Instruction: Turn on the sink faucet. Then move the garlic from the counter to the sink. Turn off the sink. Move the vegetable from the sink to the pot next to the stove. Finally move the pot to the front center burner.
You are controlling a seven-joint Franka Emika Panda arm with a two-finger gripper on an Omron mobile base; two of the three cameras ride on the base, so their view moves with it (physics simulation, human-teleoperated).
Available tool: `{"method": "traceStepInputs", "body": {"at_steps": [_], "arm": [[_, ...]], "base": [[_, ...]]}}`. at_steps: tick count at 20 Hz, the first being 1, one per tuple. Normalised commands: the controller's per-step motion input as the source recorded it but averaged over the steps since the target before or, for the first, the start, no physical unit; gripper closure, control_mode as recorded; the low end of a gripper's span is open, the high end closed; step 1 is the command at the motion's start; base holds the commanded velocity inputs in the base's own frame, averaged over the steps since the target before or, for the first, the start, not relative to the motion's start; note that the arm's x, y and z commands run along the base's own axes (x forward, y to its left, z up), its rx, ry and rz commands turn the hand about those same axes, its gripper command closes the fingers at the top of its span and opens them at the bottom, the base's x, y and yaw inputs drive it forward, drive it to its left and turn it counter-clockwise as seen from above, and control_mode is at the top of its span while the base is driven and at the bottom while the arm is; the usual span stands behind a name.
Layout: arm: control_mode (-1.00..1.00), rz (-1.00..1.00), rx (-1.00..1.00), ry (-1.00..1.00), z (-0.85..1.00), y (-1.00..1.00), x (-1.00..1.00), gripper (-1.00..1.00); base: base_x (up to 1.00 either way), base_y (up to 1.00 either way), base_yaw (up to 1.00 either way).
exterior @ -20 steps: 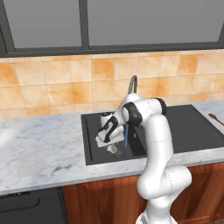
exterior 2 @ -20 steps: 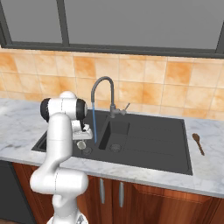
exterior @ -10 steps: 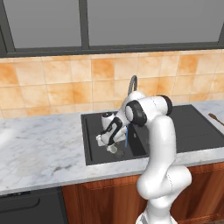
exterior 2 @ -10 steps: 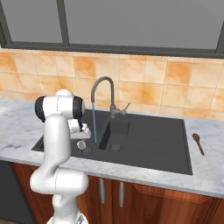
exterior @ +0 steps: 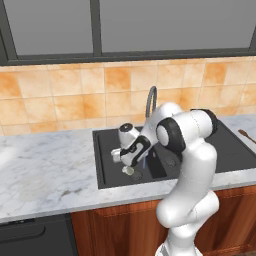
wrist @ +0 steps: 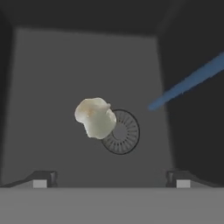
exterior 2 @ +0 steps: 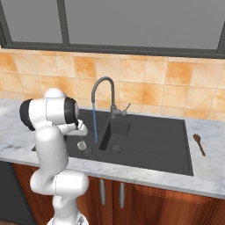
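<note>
Our gripper (wrist: pixel 111 178) is wide open and holds nothing. The garlic (wrist: pixel 95 117) sits in the sink (exterior: pixel 105 172), beside the drain (wrist: pixel 121 132). Water runs. Next we lift straight up, then push the faucet (exterior 2: pixel 103 97) handle gently.
</note>
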Motion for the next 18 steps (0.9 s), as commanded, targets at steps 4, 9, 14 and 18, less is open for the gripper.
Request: {"method": "traceStepInputs", "body": {"at_steps": [4, 9, 14, 18], "arm": [[-1.0, -0.05, 0.0, -0.03, 0.98, -0.05, -0.2, -1.0], [-1.0, -0.03, 0.0, 0.0, 0.93, -0.2, -0.1, -1.0], [-1.0, -0.01, 0.0, 0.0, 0.55, -0.38, -0.17, -1.0], [-1.0, 0.0, 0.03, 0.0, 0.15, -0.61, -0.14, -1.0]], "base": [[0.0, 0.0, 0.0], [0.0, 0.0, 0.0], [0.0, 0.0, 0.0], [0.0, 0.0, 0.0]]}}
